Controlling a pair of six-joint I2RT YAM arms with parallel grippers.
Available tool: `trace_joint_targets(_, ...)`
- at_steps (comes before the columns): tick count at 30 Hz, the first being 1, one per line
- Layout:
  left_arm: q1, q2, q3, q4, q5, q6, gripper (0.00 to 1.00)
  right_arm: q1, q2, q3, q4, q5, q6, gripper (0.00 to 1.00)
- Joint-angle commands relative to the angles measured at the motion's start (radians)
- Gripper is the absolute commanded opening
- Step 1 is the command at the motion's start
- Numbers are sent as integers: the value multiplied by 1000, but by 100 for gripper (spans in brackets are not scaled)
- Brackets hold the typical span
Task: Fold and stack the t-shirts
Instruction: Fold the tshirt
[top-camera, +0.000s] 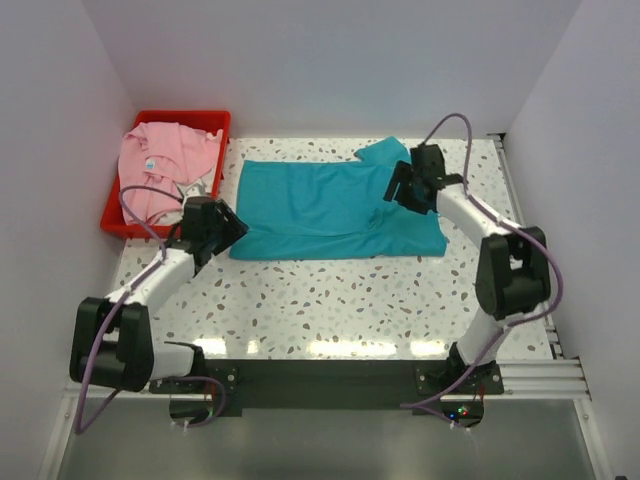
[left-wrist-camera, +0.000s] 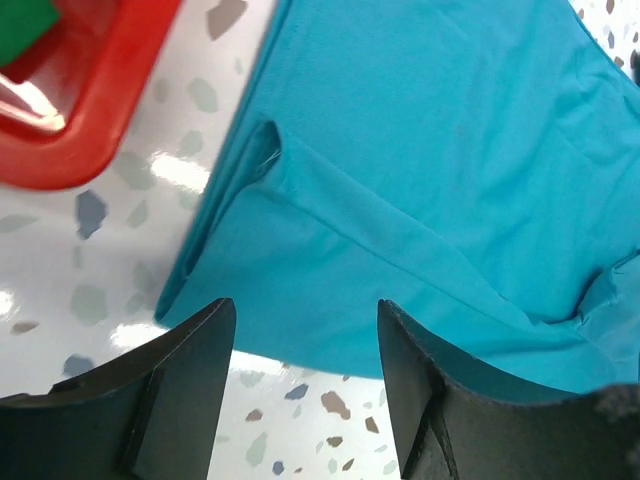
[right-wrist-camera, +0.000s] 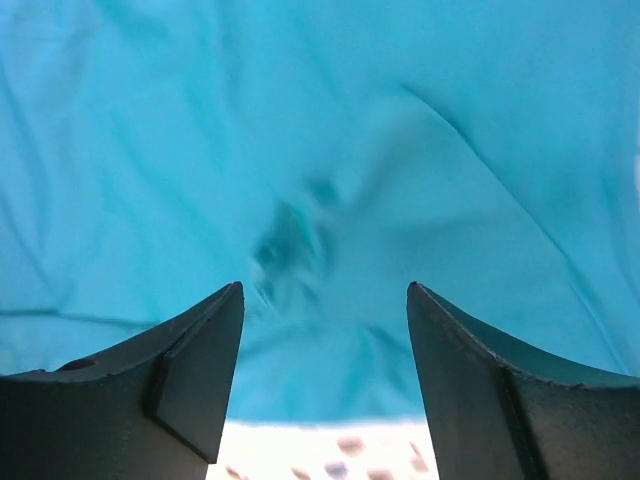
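A teal t-shirt (top-camera: 330, 208) lies partly folded across the middle of the speckled table, with one sleeve sticking out toward the back (top-camera: 385, 152). A pink t-shirt (top-camera: 160, 170) lies crumpled in the red bin (top-camera: 213, 122) at the back left. My left gripper (top-camera: 232, 228) hangs open over the teal shirt's near-left corner (left-wrist-camera: 300, 320), nothing between its fingers. My right gripper (top-camera: 398, 186) is open above the shirt's right part (right-wrist-camera: 330, 250), where the cloth shows a small pinch mark.
The red bin's corner (left-wrist-camera: 90, 120) lies close to the left of the left gripper. White walls enclose the table on three sides. A black rail (top-camera: 330, 378) runs along the near edge by the arm bases.
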Motion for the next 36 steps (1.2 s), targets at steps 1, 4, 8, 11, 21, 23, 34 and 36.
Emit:
trace_joint_targets(1,2,-95,-52,-81,-114,-39,64,-65,-204,-175,-50,30,49,69)
trace_joint_targets(4,4,-118,-96,-80,-146,-67,59,-117,-337,-316,-52,33,55,67)
trace_joint_targets(8,4,-96,-131,-41,-106,-88,56,-157,-466,-424,-61,62,46,67)
trace_joint_targets(11,4,-73,-141,-5,-95,-91,56,-179,-474,-468,-69,50,49,67)
trace_joint_targets(21,16,10,-168,144,-43,-76,57,-237,-393,-553,16,22,74,68)
trace_joint_targets(23,16,20,-174,149,-48,-77,57,-237,-365,-556,36,13,77,68)
trace_joint_targets(34,16,107,-176,193,-77,-88,51,-271,-261,-562,115,-16,98,49)
trace_joint_targets(36,15,131,-171,201,-77,-88,44,-271,-261,-562,118,-10,95,43)
